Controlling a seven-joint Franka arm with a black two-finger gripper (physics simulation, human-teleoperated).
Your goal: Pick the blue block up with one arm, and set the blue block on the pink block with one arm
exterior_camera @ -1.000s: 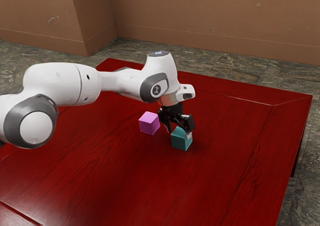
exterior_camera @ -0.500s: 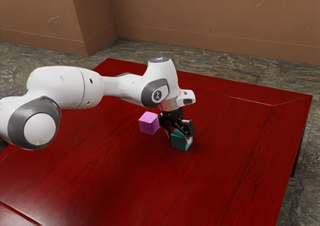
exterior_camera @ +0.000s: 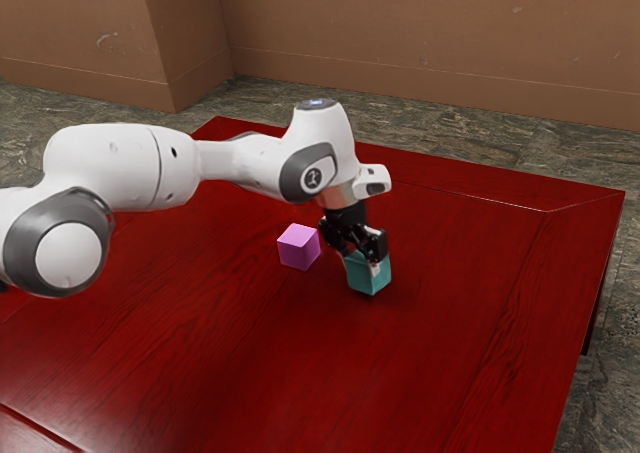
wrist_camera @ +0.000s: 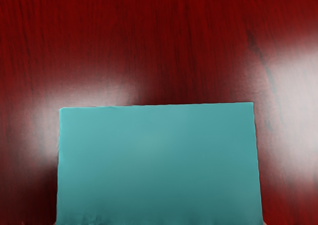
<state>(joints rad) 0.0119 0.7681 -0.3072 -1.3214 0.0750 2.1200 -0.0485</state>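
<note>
The white arm [exterior_camera: 200, 168] comes in from the exterior view's left, passes above and behind the pink block [exterior_camera: 299, 247], and bends its wrist straight down just past it. The pink block sits alone on the red tabletop [exterior_camera: 480, 303], upright, with nothing touching it and its top bare.

To the exterior view's right of the pink block, and a touch nearer the front, is the blue block [exterior_camera: 366, 276], which looks more teal than blue. The jaws are clenched on it from above: the black fingers press on opposite sides of its upper half, and a pale pad shows on the side facing away from the pink block. I'd call that a firm hold. Whether its base has left the tabletop I can't say; if so, only barely. In the wrist view it hangs right under the hand as a broad flat teal face [wrist_camera: 159, 165], with dark red wood beyond it.

The two blocks are near each other but apart, with a strip of tabletop between them. The blue block looks about cubic, so no long axis matters. What counts is that the pink block lies toward the exterior view's left of the jaws and slightly further back. By my reckoning the load must rise above the pink block's top before it goes across, or its lower edge may knock the pink block aside
</note>
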